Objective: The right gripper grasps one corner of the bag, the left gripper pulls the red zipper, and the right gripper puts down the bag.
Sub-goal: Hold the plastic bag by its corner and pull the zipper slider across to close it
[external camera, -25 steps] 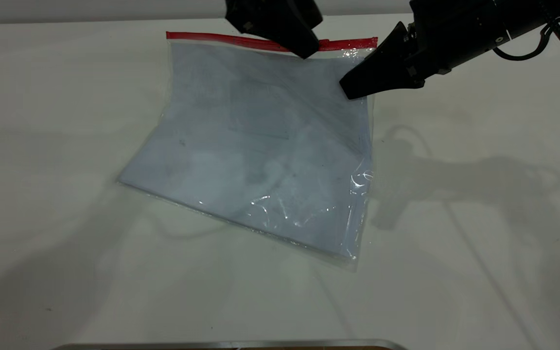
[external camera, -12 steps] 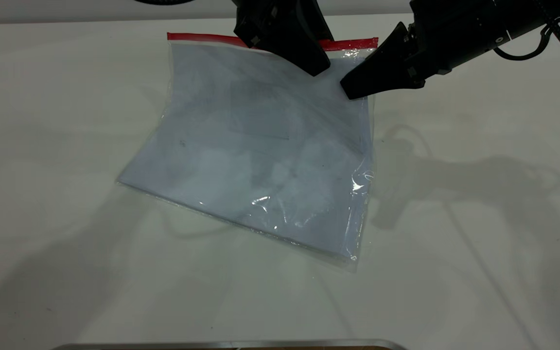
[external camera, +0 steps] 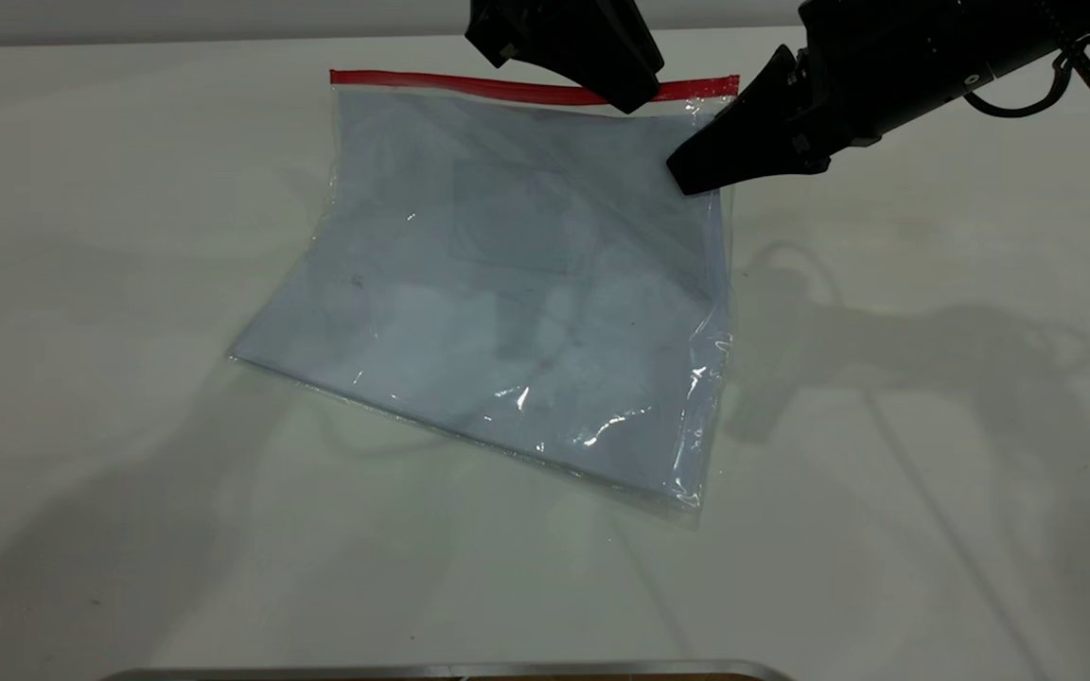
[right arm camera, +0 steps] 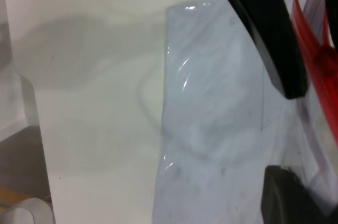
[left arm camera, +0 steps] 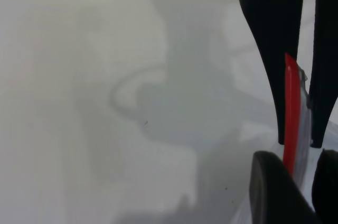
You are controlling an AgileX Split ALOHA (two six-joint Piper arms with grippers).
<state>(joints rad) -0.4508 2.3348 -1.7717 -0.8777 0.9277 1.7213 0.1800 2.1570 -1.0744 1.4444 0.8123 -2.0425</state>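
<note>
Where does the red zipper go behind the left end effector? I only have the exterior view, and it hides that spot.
Observer: In the left wrist view the red zipper stands on edge and runs right into the left end effector.
Operator: Is it one strip near the left end effector?
Observer: No. The right wrist view shows separate red lines beside the left end effector.
Operator: Anything off the table?
Observer: Yes, a pale round thing beyond the table edge.
</note>
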